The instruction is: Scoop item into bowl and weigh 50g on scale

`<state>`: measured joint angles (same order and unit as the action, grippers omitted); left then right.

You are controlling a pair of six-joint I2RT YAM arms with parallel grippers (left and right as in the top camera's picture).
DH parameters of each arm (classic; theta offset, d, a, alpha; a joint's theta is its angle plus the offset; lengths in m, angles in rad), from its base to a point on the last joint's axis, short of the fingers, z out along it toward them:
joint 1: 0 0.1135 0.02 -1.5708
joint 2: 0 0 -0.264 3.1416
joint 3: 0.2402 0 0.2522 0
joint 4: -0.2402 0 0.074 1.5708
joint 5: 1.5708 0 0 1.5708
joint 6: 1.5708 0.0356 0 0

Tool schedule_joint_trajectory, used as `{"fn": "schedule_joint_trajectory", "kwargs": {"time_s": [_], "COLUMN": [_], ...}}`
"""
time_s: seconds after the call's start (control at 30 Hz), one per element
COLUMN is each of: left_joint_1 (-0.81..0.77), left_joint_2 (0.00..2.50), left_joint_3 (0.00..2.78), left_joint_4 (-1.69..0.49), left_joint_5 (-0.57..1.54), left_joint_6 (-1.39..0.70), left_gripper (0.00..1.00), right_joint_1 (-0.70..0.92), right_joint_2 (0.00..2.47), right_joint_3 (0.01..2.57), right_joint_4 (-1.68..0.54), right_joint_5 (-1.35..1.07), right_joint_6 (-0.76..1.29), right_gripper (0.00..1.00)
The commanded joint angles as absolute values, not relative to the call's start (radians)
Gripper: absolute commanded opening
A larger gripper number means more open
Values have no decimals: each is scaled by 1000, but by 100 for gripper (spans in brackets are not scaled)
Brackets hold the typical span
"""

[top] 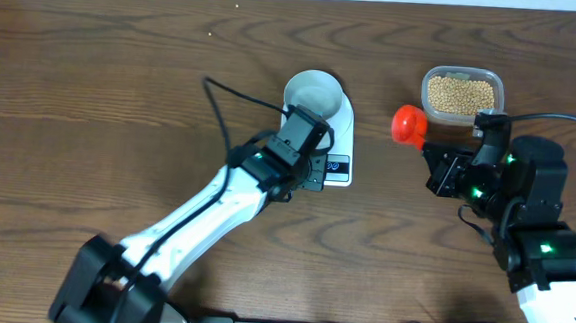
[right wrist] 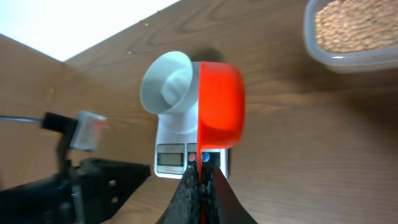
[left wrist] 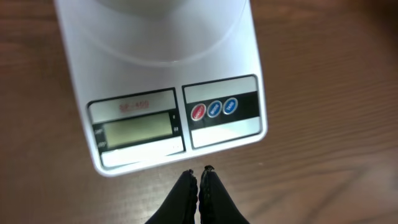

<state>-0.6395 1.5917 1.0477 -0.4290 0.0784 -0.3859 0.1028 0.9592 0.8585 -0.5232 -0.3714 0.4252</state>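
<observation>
— Grippers, nearest first: state?
— Both closed. The left gripper [left wrist: 199, 177] has its fingers pressed together on nothing, tips just off the display end of the scale [left wrist: 161, 74]. The right gripper [right wrist: 202, 175] pinches the handle of a red scoop [right wrist: 219, 102], which is tipped on its side; I can't see inside it.
— Containers?
— The bowl [top: 310, 89] sits on the scale's far end and looks empty. The beans [top: 460, 95] are all in a clear tub [top: 428, 78] further back on the right, apart from the scale.
— View differences?
— The left wrist shows the panel best: a grey display [left wrist: 138, 130] with no legible digits, and one red and two blue buttons [left wrist: 214, 109]. Overhead, the left arm [top: 215, 202] covers the bowl's near rim and part of the scale. From the right wrist, the scoop hides half the scale. All of it is on a brown wood table [top: 92, 89].
</observation>
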Motion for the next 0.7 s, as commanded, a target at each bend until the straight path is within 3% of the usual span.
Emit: {"fn": "schedule_joint_trajectory", "kwargs": {"time_s": [0.0,0.23,0.67], "left_joint_1": [-641,-672,-690], "left_joint_2": [1648,1719,1790], "left_joint_3": [1049,1049,1049], "left_joint_4": [-394,-294,-255], "left_joint_5": [79,79,-15], "left_joint_6": [-278,-178,-176], "left_gripper": [8,8,8], "right_joint_1": [101,101,99], "right_joint_2": [949,953,956], "right_joint_3": [947,990,990], "right_joint_4": [-577,-648,-648], "right_joint_5": [-276,-207,-208], "right_joint_6": [344,271,264], "right_gripper": [2,1,2]}}
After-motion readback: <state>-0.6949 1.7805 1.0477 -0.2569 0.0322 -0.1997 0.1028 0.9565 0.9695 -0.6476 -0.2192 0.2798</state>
